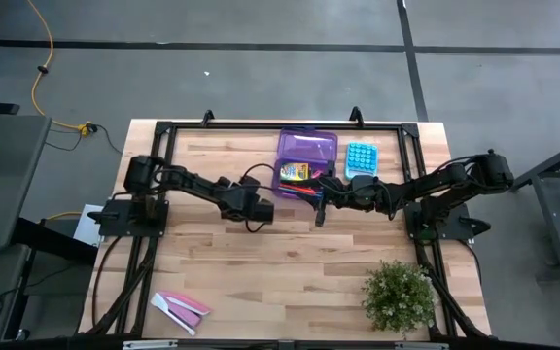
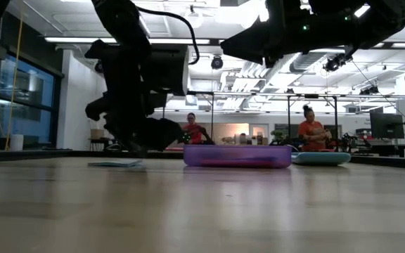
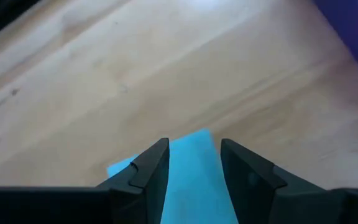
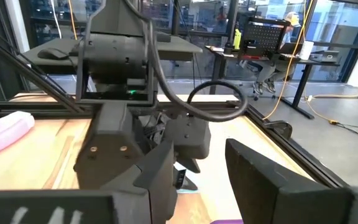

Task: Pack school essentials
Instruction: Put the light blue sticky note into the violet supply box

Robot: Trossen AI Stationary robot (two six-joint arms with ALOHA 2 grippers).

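A flat teal-green sticky-note pad (image 3: pixel 194 180) lies on the wooden table, seen edge-on in the low view (image 2: pixel 115 164). My left gripper (image 3: pixel 194 146) is open and low over it (image 2: pixel 129 146), one finger on each side; in the high view (image 1: pixel 261 214) it hides the pad. An open purple case (image 1: pixel 307 146) holds the yellow crayon box (image 1: pixel 295 172) and pens (image 1: pixel 304 191). My right gripper (image 4: pixel 201 152) is open and empty, raised near the case's near edge (image 1: pixel 321 211). Scissors and eraser do not show. My left gripper stands over the sticky-note pad from above, its fingers (image 3: pixel 151 168) on either side of the pad's end (image 3: pixel 191 143), while the pad lies flat on the table. Whether the fingers touch it I cannot tell.
A light-blue buttoned pad (image 1: pixel 360 158) lies just right of the case. A pink and white stapler sits near the table's near-left corner, a potted plant (image 1: pixel 398 297) near the near-right corner. People sit in the room beyond the table (image 2: pixel 313 133).
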